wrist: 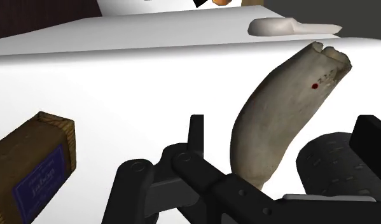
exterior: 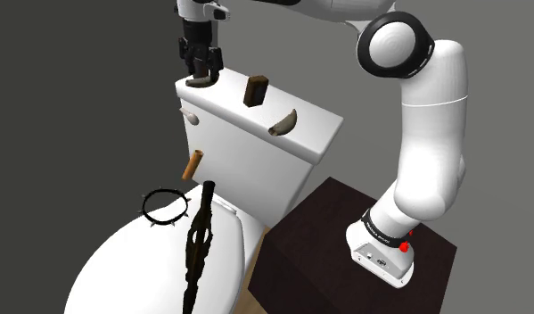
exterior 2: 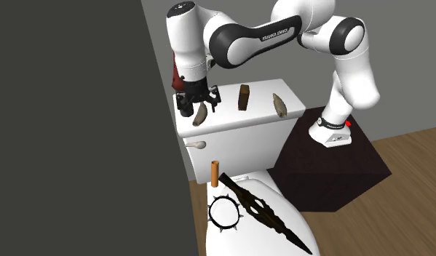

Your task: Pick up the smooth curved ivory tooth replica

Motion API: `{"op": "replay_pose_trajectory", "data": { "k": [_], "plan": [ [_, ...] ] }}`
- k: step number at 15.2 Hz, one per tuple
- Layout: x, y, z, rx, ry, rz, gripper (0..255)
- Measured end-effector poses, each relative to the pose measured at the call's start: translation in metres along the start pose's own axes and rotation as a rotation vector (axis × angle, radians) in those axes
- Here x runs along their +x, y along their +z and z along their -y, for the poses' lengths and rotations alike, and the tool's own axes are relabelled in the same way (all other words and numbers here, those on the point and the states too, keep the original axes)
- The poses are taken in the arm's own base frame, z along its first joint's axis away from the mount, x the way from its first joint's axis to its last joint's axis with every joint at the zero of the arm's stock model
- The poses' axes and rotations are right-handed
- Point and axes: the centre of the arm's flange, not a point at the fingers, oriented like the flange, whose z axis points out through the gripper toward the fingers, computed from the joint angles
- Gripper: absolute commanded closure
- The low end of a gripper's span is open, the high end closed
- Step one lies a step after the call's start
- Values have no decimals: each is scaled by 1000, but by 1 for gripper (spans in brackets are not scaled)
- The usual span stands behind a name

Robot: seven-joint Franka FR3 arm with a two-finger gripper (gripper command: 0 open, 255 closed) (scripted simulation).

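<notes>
Tooth: pale ivory curved tooth replica (wrist: 284, 114), smooth, with a blunt broken-looking end and a small red dot near that end. It lies on the white toilet tank lid (exterior: 238, 120) at the end nearest the dark wall (exterior 2: 63, 109).
Claw: the black claw (wrist: 284, 127) points down over the tooth. Its fingers stand apart, one on each side. In the wrist view a gap shows between the tooth and one finger, so the tooth is not clasped.
Tooth in outer views: directly under the claw (exterior: 202, 67) in the shoulder view (exterior: 201, 82); between the spread fingers in the second exterior view (exterior 2: 201, 114).
Brown box: a small upright box (exterior: 255, 90) with a blue label stands near the middle of the tank lid, beside the tooth.
Second curved piece: a darker grey-brown horn shape (exterior: 283, 123) lies at the lid's other end, well apart from the claw.
Flush lever: pale handle (exterior 2: 196, 145) on the tank front, below the tooth.
Seat lid: the white seat lid (exterior 2: 274, 190) carries an orange cylinder (exterior 2: 215, 172), a black spiked ring (exterior 2: 225, 212) and a long dark dagger (exterior 2: 263, 211).
Stand: dark box (exterior: 318, 232) beside the toilet.
</notes>
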Motion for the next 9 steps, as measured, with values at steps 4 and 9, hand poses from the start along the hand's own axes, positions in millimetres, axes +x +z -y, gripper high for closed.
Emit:
{"op": "replay_pose_trajectory", "data": {
  "k": [4,9],
  "plan": [
    [1,7,0,1,0,0,255],
    [1,7,0,2,0,0,255]
  ]
}}
